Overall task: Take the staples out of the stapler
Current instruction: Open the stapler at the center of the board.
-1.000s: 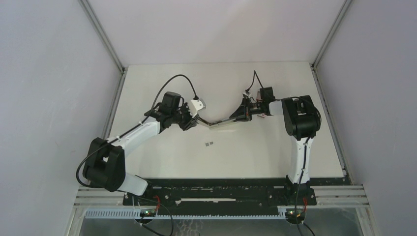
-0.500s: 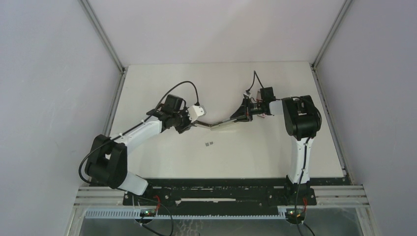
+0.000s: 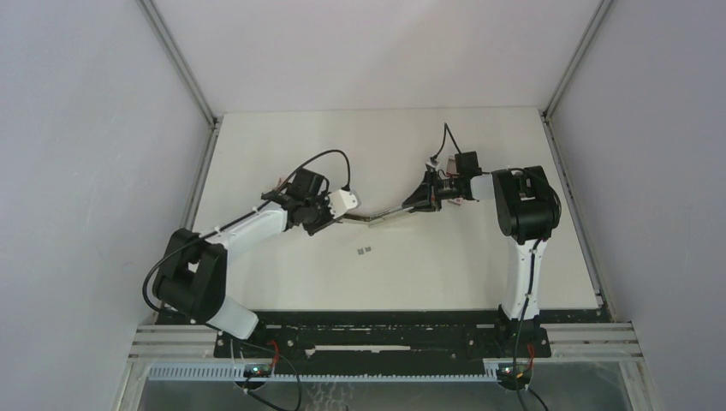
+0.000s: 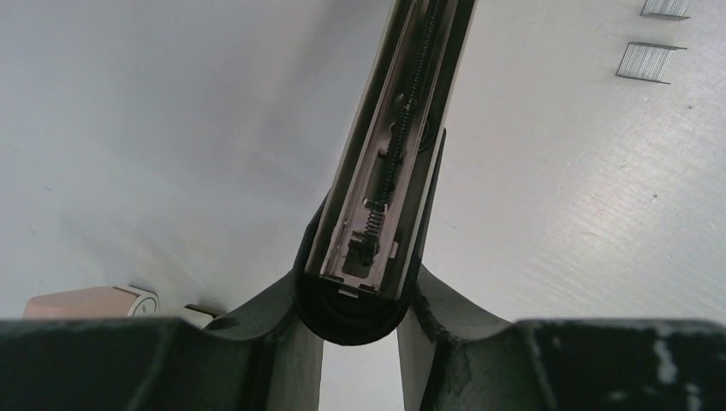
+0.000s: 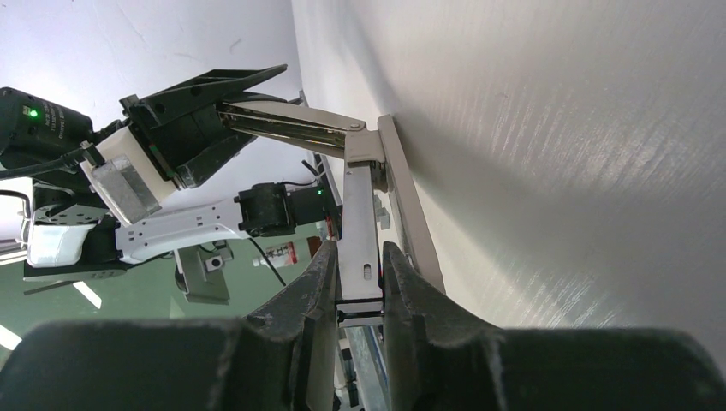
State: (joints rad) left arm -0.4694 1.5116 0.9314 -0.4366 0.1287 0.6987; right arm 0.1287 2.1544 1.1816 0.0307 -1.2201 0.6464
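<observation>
The stapler, clamped at either arm in our left fingers and right fingers, we have already emptied.

Greys on a white table
The stapler is dark grey and silvery with a black spring; the staples are silver-grey; my left gripper and right gripper are black.
</observation>
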